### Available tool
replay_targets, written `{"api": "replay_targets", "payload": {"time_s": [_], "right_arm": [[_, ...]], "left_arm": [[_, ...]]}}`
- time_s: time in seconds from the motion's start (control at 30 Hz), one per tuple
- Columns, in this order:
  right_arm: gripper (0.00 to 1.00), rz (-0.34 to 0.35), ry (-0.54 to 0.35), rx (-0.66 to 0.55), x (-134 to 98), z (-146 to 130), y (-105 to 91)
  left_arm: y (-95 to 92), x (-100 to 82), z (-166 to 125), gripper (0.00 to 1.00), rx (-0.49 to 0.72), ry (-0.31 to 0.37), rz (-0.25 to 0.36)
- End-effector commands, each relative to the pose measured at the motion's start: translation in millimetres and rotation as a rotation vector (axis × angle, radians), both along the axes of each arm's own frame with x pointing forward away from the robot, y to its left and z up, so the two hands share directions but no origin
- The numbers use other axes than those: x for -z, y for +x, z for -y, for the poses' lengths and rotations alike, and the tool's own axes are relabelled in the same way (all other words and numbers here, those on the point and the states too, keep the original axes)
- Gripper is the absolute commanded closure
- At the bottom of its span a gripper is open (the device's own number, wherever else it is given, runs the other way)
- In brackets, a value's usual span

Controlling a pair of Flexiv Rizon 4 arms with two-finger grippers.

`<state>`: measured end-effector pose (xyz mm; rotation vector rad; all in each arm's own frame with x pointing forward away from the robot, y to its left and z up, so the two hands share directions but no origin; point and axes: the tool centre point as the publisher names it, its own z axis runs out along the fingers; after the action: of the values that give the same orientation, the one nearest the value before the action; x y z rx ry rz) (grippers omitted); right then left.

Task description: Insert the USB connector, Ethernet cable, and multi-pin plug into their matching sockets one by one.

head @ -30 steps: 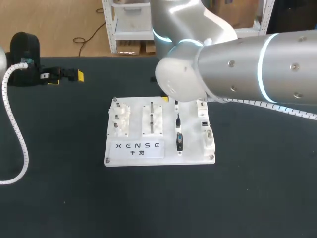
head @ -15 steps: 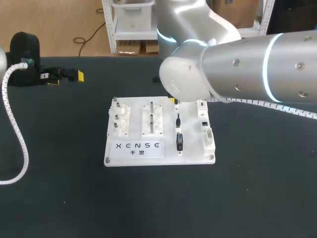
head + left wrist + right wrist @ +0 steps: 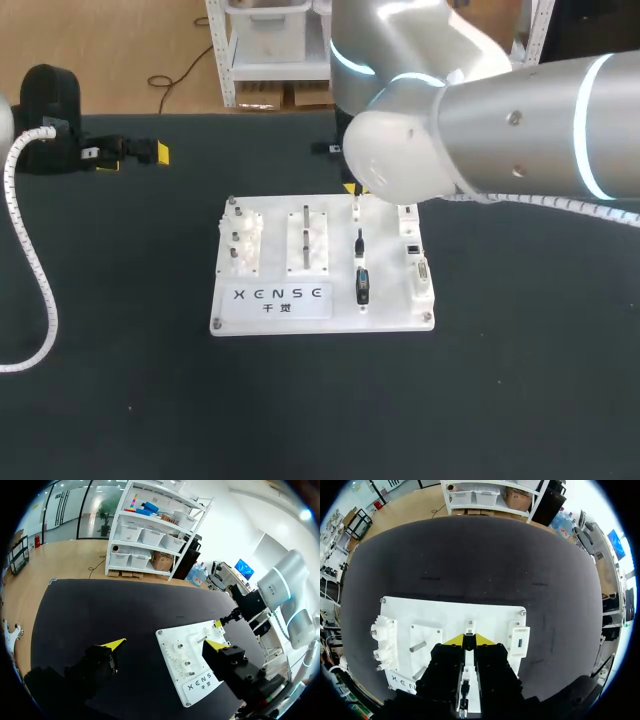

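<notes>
White board, right jaws pinched on the USB connector, left jaws gaping, empty; looks like step one, next it needs carrying to its socket

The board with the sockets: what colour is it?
White; the board shows best in the head view.

Wide-spread left claw over table, white board ahead.
</notes>
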<state>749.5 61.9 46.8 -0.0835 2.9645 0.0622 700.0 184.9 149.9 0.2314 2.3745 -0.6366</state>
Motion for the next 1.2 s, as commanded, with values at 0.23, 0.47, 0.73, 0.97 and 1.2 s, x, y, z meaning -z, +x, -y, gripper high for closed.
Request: {"api": "replay_targets", "payload": {"time_s": [0.23, 0.47, 0.73, 0.97, 1.2], "right_arm": [[1.0, 0.067, -0.024, 0.046, -4, 45, -21.3], [1.0, 0.06, -0.042, 0.091, 6, 62, -19.7], [1.0, 0.049, -0.052, 0.107, 13, 68, -15.1], [1.0, 0.038, -0.062, 0.111, 19, 70, -14.1], [1.0, 0.034, -0.064, 0.118, 22, 73, -12.5]], "left_arm": [[0.0, 0.0, 0, 0.0, 0.0, 0.0, 0.0], [0.0, 0.0, 0, 0.0, 0.0, 0.0, 0.0], [0.0, 0.0, 0, 0.0, 0.0, 0.0, 0.0], [0.0, 0.0, 0, 0.0, 0.0, 0.0, 0.0], [0.0, 0.0, 0, 0.0, 0.0, 0.0, 0.0]]}}
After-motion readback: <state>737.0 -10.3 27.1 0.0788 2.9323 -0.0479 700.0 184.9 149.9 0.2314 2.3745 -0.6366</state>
